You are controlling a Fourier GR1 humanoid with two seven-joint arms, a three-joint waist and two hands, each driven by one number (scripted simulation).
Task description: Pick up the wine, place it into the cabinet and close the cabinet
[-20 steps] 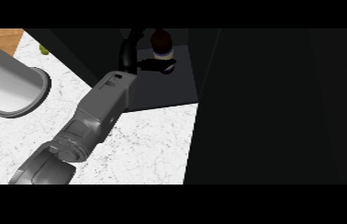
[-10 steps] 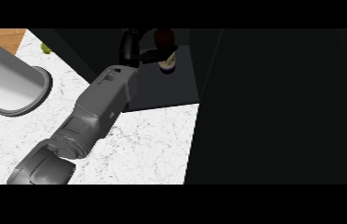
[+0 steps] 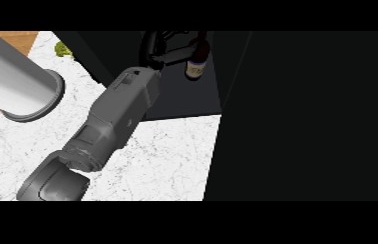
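Deep inside the dark cabinet (image 3: 184, 95), at the far side of the counter, the robot's left hand (image 3: 159, 48) curls its black fingers round the wine (image 3: 196, 63), a dark bottle with a pale label. The bottle hangs tilted, its base toward the near side, above the cabinet's dark floor and just beside the tall black panel (image 3: 295, 118) that fills the right half of the scene. A grey forearm (image 3: 111, 120) stretches from the near left across the white marbled counter (image 3: 159, 163) to the hand. At far left stands a large grey cylinder (image 3: 26, 90), with a small green object (image 3: 63, 49) beyond it near the cabinet's edge.
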